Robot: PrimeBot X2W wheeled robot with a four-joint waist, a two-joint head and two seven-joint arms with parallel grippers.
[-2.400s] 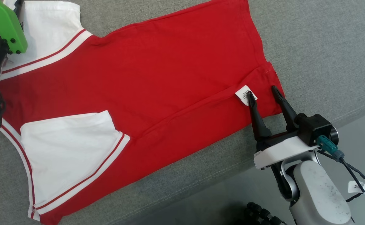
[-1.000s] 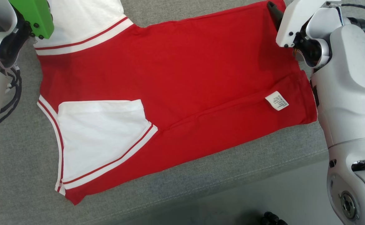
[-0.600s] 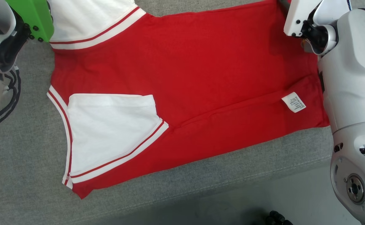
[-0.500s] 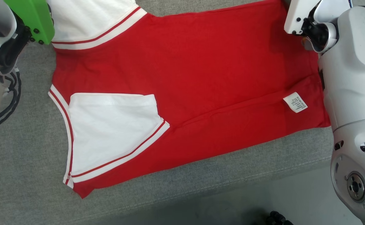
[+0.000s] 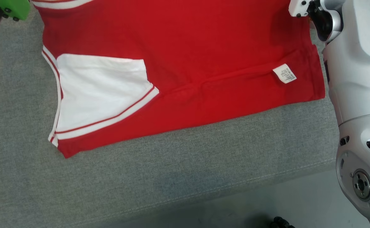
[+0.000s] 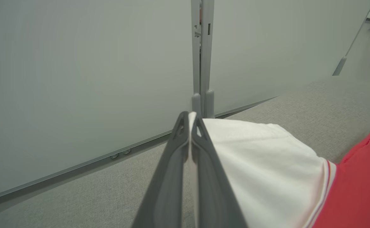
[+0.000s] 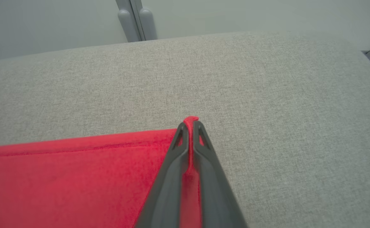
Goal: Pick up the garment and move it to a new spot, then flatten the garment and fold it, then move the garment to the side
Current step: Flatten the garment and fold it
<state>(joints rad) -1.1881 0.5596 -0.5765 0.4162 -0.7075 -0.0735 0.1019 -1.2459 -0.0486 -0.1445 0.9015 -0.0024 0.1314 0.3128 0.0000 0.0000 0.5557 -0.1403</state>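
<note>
**Grey cushion point(image 5: 203, 164), two thin corner pinches: grip slip is the main worry**

Grey fabric cushion w/ a pale panel wall point(image 6: 77, 79) behind it and bare floor point(image 5: 298, 202) past its near edge. The shirt point(image 5: 203, 41), red w/ white sleeves, lies flat on the cushion; its near side is folded over, so one sleeve point(image 5: 99, 91) and the care label point(image 5: 285, 73) sit on top.

Left gripper point(image 6: 190, 126): fingers pressed together on the edge of the far sleeve point(image 6: 260, 158). Right gripper point(image 7: 189, 129): pinching the far red hem corner, w/ just a small nub of cloth poking past the tips.

Likely trouble from here:
- Right pinch looks shallow, so a quick pull could let the corner pop out, and that side would drop and bunch
- Can't tell how many layers each pinch has; if only the top one, the shirt may peel open instead of folding over
- Left holds a loose sleeve, not the body, so the sleeve may stretch or lag and the fold line would skew
- Uneven lift btwn the two arms could tip the near flap open and undo that fold
- A fold brought too far toward the near edge could leave cloth hanging over the floor
</note>
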